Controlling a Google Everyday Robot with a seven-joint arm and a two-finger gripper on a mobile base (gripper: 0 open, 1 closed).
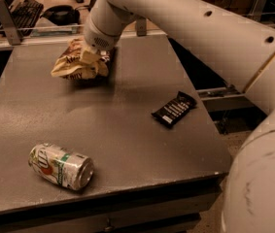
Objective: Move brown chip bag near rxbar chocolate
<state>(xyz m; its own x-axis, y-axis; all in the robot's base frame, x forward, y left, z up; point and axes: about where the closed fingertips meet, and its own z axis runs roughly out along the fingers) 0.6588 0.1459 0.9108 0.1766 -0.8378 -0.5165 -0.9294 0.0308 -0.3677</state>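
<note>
Pincer (92,62) clamped on the crumpled brown chip bag (67,69) at the far left of the tabletop (127,144); rxbar chocolate (174,109) lies well apart, so lift clear, carry right, and set down just beside it, not on top.

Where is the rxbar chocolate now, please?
Camera view: the rxbar chocolate lies near the right edge of the table, apart from the hand at the brown chip bag, back left.

One high near view, facing down across table (127,144), jaws at far left
</note>
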